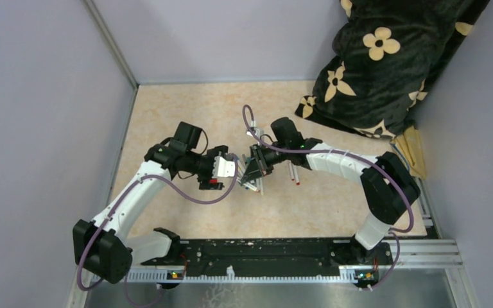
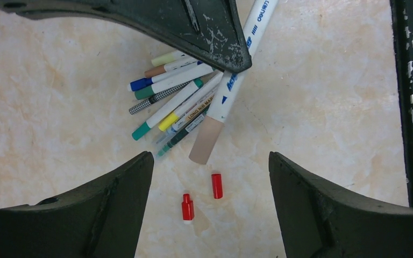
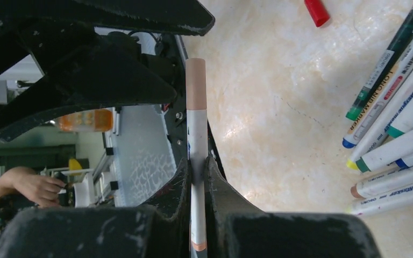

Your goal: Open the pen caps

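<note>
My right gripper is shut on a white pen with a tan cap that points at my left gripper. In the left wrist view that tan cap hangs just ahead of my open, empty left gripper, between its wide-spread jaws but touching neither. Two loose red pen caps lie on the table below. A pile of several capped pens lies beyond, also seen in the right wrist view. From above, the left gripper and the right gripper face each other closely.
Two more pens with red ends lie right of the grippers. A dark flowered blanket fills the back right corner. Grey walls close the table in on the left, back and right.
</note>
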Robot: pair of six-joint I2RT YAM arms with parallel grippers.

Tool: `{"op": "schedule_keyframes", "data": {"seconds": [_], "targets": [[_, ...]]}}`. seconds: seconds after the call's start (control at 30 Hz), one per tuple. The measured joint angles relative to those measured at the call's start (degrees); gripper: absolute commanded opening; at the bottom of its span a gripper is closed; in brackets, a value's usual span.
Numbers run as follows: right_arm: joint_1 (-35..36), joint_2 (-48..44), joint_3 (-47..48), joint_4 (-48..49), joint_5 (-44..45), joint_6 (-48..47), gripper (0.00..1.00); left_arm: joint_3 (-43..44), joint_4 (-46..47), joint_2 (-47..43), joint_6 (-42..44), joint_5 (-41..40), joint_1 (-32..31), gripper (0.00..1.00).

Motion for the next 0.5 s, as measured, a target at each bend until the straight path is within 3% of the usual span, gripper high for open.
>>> {"op": "schedule_keyframes", "data": {"seconds": [0.13,0.47,0.5], "targets": [[0.35,1.79,2.03,-0.07,-2.36,0.44,0.0,-0.26,1.62,0.35,0.83,-2.25,-2.12,0.71],[0.7,2.21,3.04,0.42,-4.11,1.68,0.0,-1.14,2.86,3.32,1.75,-6.08,-3.34,0.1],[0.63,2.29,3.04,0.52,-4.09,1.68,0.07,-1.38,2.47,3.15,2.08,-6.21,-3.34,0.0]]}}
